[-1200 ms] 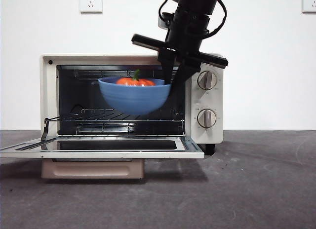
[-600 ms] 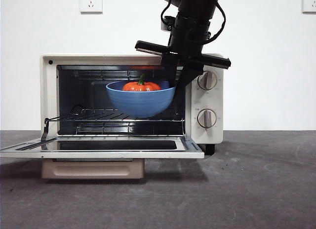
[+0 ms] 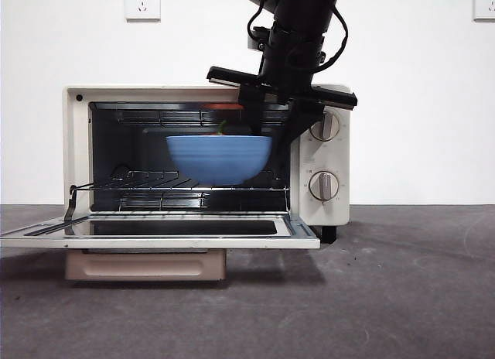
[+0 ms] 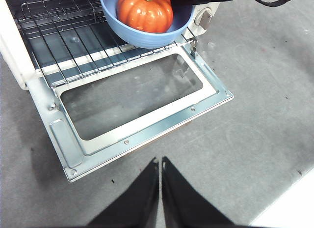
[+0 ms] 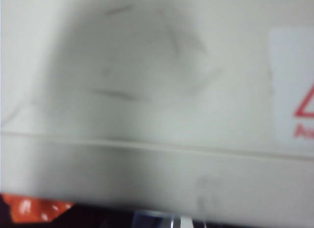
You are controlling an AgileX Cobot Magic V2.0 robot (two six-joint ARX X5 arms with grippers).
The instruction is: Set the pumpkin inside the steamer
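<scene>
The steamer (image 3: pixel 205 154) stands on the dark table (image 3: pixel 402 297) with its door (image 3: pixel 158 229) folded down flat in front of it. A blue bowl (image 3: pixel 219 158) rests inside the steamer's opening, on the wire rack (image 3: pixel 155 181) and toward the side where the two knobs (image 3: pixel 325 125) sit. The pumpkin (image 4: pixel 145 11) lies in the bowl; from the front only the tip of its green stem shows above the bowl's rim, while the left wrist view shows its orange ribbed body filling the bowl.

The right gripper (image 3: pixel 267 131) comes down from above the steamer and reaches the bowl's rim on the knob side. How its jaws stand on the rim cannot be told, since its own camera shows mostly the blurred cream top of the steamer.

The left gripper (image 4: pixel 160 164) waits in front of the steamer's door, above the table, its jaws nearly together and holding nothing.
</scene>
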